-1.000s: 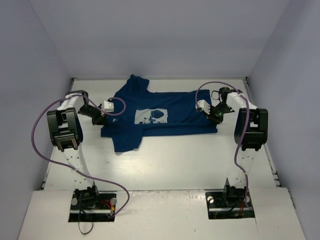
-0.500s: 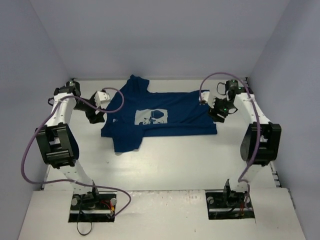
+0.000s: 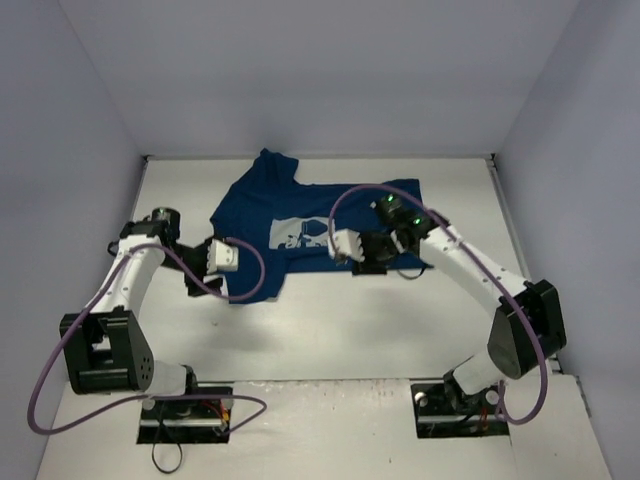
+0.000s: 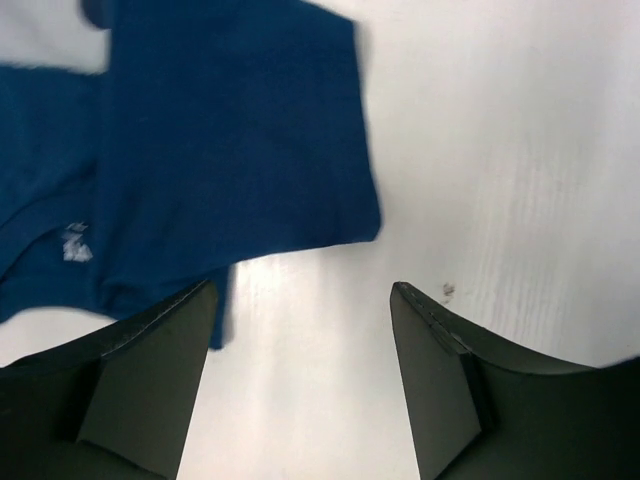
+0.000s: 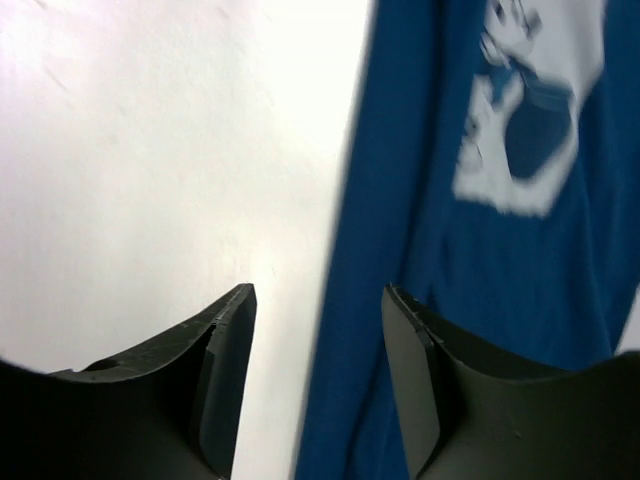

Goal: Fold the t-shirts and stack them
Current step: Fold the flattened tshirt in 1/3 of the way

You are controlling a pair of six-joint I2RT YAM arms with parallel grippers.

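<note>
One navy t-shirt (image 3: pixel 300 225) lies spread flat at the back middle of the table, its pale print (image 3: pixel 298 232) facing up. My left gripper (image 3: pixel 232 262) hovers at the shirt's near left sleeve. In the left wrist view the left gripper (image 4: pixel 302 290) is open over bare table, with the sleeve (image 4: pixel 230 150) just ahead of its fingertips. My right gripper (image 3: pixel 340 250) is over the shirt's near edge. In the right wrist view the right gripper (image 5: pixel 318 292) is open, and the shirt's edge (image 5: pixel 350 330) runs between its jaws, the print (image 5: pixel 530 120) beyond.
The white table (image 3: pixel 330 320) is walled by pale panels on the left, back and right. Purple cables (image 3: pixel 60 330) loop from both arms. Both arm bases (image 3: pixel 185 405) sit at the near edge.
Both grippers opened and left the shirt's left and right ends. Each arm rose and moved toward the shirt's near edge. The shirt lies about as before.
</note>
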